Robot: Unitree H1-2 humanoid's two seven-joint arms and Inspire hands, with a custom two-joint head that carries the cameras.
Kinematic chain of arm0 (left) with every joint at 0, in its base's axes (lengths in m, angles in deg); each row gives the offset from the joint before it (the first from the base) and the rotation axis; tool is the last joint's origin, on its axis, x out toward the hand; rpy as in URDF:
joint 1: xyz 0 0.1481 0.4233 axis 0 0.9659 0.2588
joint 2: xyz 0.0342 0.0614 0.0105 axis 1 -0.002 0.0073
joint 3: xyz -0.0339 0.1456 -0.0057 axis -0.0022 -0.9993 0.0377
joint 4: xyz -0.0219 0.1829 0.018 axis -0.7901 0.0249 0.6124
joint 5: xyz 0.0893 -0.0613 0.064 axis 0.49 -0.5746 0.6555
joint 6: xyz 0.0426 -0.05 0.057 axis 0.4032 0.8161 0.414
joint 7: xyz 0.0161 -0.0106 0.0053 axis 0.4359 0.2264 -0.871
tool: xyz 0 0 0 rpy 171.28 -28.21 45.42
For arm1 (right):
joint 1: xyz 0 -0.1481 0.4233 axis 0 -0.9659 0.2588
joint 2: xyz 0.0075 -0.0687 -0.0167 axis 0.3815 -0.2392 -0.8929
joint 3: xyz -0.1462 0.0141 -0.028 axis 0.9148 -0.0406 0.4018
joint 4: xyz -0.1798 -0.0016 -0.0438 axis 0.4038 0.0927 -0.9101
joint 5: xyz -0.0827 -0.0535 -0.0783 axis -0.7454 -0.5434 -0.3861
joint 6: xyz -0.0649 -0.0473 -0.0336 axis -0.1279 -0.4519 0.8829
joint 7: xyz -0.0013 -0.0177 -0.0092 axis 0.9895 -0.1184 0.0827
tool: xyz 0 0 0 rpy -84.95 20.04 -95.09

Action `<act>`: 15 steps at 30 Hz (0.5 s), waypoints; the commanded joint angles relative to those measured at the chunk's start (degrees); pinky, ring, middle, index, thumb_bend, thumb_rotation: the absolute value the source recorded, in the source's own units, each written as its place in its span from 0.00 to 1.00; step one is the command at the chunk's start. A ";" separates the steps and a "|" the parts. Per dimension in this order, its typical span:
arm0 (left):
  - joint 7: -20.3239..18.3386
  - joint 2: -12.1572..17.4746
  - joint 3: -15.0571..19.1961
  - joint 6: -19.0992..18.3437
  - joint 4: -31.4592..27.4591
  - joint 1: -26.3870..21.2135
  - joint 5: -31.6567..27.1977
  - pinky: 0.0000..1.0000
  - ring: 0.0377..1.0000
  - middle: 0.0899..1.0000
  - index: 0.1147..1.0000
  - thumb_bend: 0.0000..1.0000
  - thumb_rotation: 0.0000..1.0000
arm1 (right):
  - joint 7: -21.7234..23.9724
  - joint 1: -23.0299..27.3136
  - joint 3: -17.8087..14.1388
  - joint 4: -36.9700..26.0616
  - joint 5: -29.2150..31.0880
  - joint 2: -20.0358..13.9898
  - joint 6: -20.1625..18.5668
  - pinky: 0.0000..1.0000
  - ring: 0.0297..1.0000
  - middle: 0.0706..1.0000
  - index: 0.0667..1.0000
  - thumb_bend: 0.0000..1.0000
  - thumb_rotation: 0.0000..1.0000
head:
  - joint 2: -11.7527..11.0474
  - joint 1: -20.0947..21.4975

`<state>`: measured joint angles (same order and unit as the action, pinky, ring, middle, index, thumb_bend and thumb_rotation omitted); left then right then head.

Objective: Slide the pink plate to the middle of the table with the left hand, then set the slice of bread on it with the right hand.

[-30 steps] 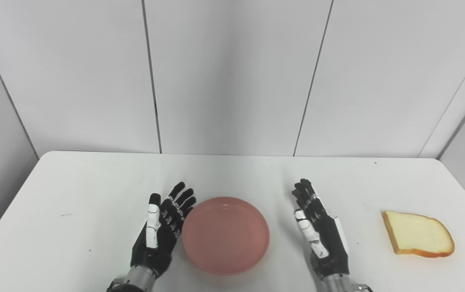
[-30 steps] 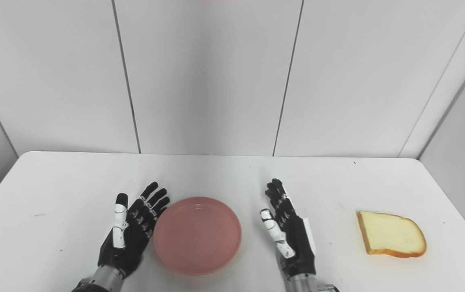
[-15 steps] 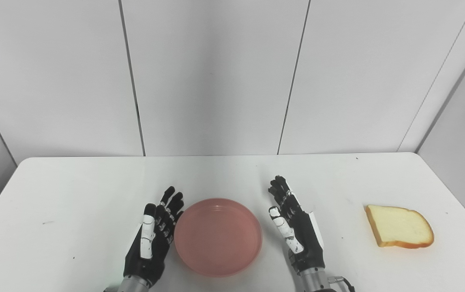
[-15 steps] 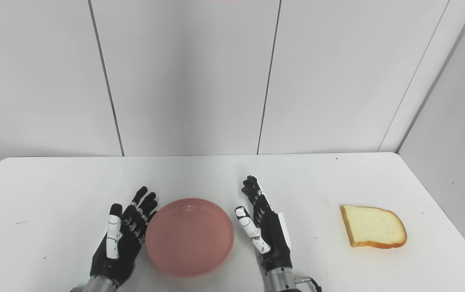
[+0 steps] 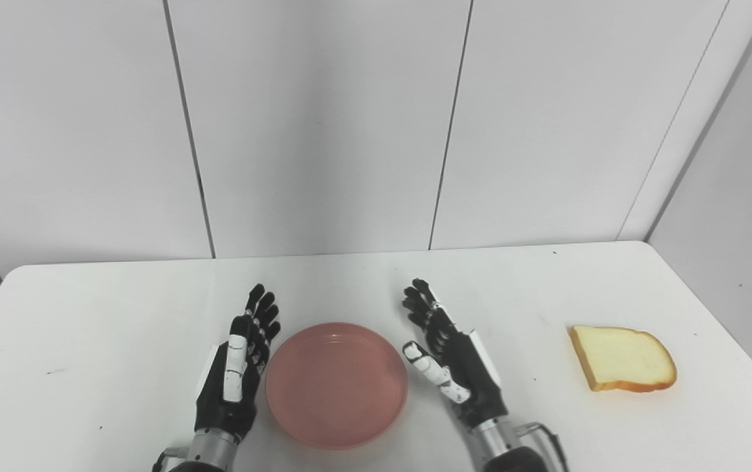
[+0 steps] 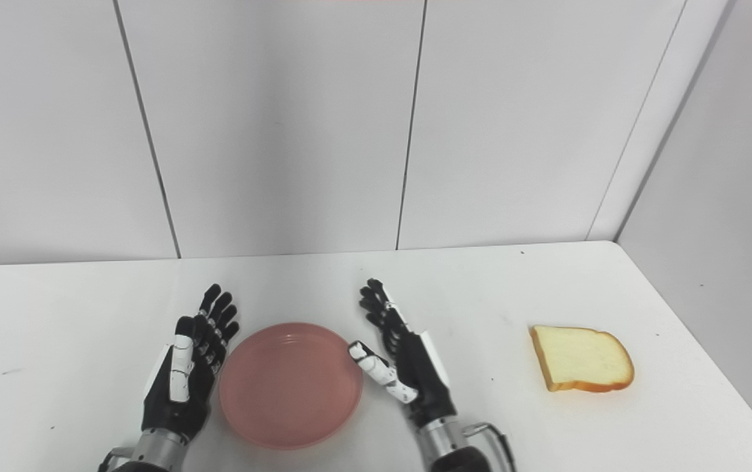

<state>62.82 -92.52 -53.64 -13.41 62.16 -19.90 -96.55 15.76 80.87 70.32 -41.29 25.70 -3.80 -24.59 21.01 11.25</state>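
Observation:
A round pink plate (image 5: 336,419) lies on the white table (image 5: 87,341) near the front edge, between my two hands. My left hand (image 5: 235,373) stands edge-on just left of the plate's rim, open with fingers straight, palm toward the plate. My right hand (image 5: 454,367) is open just right of the plate, its thumb close to the rim, holding nothing. The slice of bread (image 5: 621,359), white with a tan crust, lies flat far to the right, well apart from the right hand.
Grey wall panels rise behind the table's far edge. A side wall (image 5: 736,216) closes in on the right, near the table's right edge beyond the bread.
The whole picture has shifted left, so the camera has turned right. The left hand has turned more upright by the plate's rim; the right hand sits closer to the plate.

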 commanded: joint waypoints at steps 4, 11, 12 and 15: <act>1.27 -0.77 0.36 3.12 6.14 3.47 0.86 1.00 1.00 1.00 1.00 0.78 0.99 | 1.14 2.71 -2.21 -6.75 -0.54 -6.68 -3.43 0.91 0.91 0.90 0.93 0.70 0.55 | -0.95 -0.41; 2.56 -1.45 0.33 5.10 8.25 2.62 1.99 1.00 1.00 1.00 1.00 0.77 1.00 | 5.03 2.54 -4.04 -13.98 -2.90 -18.31 -7.51 0.83 0.89 0.88 0.90 0.78 0.44 | -1.53 0.34; 2.59 -1.42 0.31 5.37 8.38 2.60 2.03 1.00 1.00 1.00 1.00 0.77 0.99 | 5.34 2.45 -4.35 -14.47 -2.79 -19.27 -7.89 0.83 0.89 0.88 0.90 0.79 0.43 | -1.41 0.92; 2.69 -1.18 0.17 5.34 8.07 2.79 2.33 1.00 1.00 1.00 1.00 0.79 1.00 | 5.50 2.29 -5.08 -15.22 -3.22 -21.34 -9.66 0.83 0.88 0.87 0.88 0.80 0.36 | -1.20 1.83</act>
<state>65.35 -93.26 -53.36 -9.48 65.45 -21.71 -94.77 21.17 82.15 65.95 -54.87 22.58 -23.91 -33.12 19.78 13.10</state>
